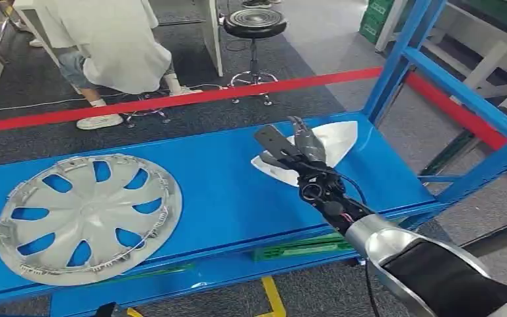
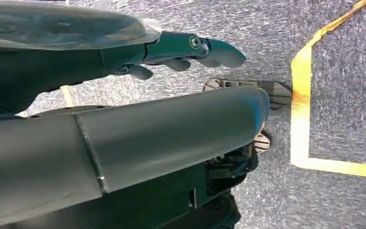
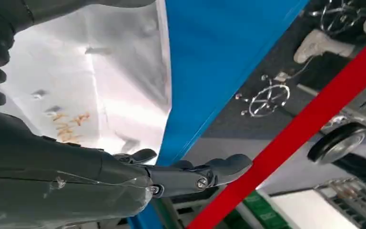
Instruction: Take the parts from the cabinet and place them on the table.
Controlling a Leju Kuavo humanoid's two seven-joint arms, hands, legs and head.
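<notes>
A silver wheel cover (image 1: pixel 86 214) lies flat at the left end of the blue cabinet shelf (image 1: pixel 224 178). A white, roughly triangular part (image 1: pixel 340 139) lies at the shelf's right end. My right hand (image 1: pixel 297 152) hovers over the near side of that part with its fingers stretched out and its thumb apart, holding nothing. In the right wrist view the white part (image 3: pixel 100 71) lies just beyond my right hand (image 3: pixel 171 176), with the blue shelf (image 3: pixel 219 47) beside it. My left hand (image 2: pixel 171 52) hangs over the grey floor, fingers straight and nothing in it.
Blue cabinet uprights (image 1: pixel 396 66) rise at the right end of the shelf. A red barrier tape (image 1: pixel 191 98) runs behind it, with a seated person (image 1: pixel 105 39) and a black stool (image 1: pixel 254 23) beyond. A green piece (image 1: pixel 304 247) lies under the shelf. Yellow tape (image 2: pixel 305 95) marks the floor.
</notes>
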